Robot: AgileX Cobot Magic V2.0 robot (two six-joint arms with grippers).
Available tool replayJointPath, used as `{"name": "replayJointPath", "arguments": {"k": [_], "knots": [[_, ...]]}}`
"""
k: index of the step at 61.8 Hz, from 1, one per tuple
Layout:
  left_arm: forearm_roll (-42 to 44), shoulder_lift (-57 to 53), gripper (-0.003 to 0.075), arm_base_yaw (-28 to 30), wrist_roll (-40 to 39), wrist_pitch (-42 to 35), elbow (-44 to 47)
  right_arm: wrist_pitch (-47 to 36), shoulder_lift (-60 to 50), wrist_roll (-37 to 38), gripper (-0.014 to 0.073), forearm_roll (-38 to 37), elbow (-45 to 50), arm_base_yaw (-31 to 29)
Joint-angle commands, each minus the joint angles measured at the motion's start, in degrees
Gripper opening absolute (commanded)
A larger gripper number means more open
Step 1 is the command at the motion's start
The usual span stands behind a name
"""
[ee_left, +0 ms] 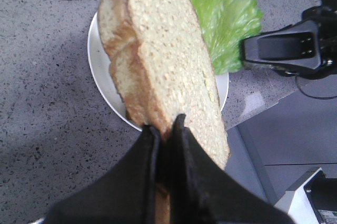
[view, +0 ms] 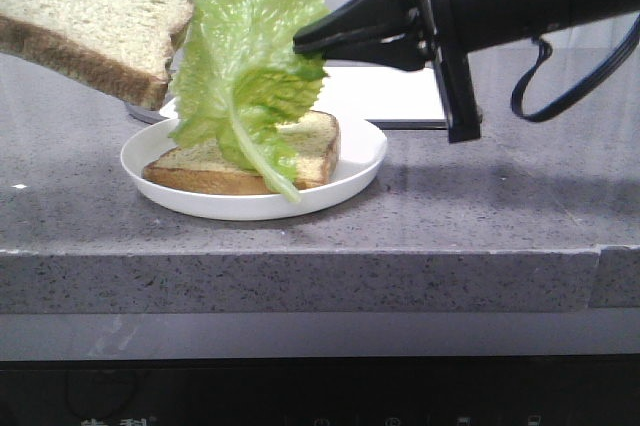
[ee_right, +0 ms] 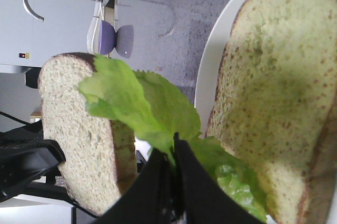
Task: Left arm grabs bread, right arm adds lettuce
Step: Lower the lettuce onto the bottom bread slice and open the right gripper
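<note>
Lettuce [view: 245, 76] is floppy and light, so I've got my right gripper [view: 300, 46] pinching its edge over the plate [view: 365, 161]; left gripper [ee_left: 164, 129] is clamped on the bread [ee_left: 163, 71], probably firmly.

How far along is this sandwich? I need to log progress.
Done: the left pincer holds the thick brown-crusted bread slice aloft. In hand: the right pincer dangles the frilly green lettuce leaf over the flatter toast slice on the round white plate. Left: releasing it.
</note>
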Motion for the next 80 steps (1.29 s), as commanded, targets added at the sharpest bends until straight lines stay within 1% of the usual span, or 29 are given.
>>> {"name": "replayJointPath", "arguments": {"k": [1,15,31,41,64,70,75,80], "knots": [[-3.99,-1.37,-0.0020,-0.04,0.04,-1.22,-1.37,6.57,-1.67,-1.04,-0.0057,6.99,-1.86,0.04],[-3.99,-1.37,-0.0020,0.07,0.04,-1.22,-1.37,7.07,-1.67,-1.27,-0.0057,6.99,-4.88,-0.02],[-3.99,-1.37,-0.0020,-0.04,0.04,-1.22,-1.37,10.88,-1.67,-1.57,-0.0057,6.65,-8.85,-0.02],[-3.99,-1.37,-0.0020,0.07,0.04,-1.22,-1.37,7.30,-0.71,-1.57,-0.0057,2.44,-8.85,-0.02],[-3.99,-1.37,-0.0020,0.07,0.04,-1.22,-1.37,-2.68,3.76,-1.57,-0.0050,0.67,-8.85,-0.07],[-3.99,-1.37,-0.0020,-0.04,0.04,-1.22,-1.37,-4.84,3.76,-1.57,-0.0009,-2.40,-8.85,-0.07],[-3.99,-1.37,-0.0020,-0.04,0.04,-1.22,-1.37,-5.86,3.76,-1.57,0.0073,-4.89,-8.91,-0.07],[-3.99,-1.37,-0.0020,0.07,0.04,-1.22,-1.37,-5.74,3.76,-1.57,0.0167,-5.50,-8.91,-0.07]]}}
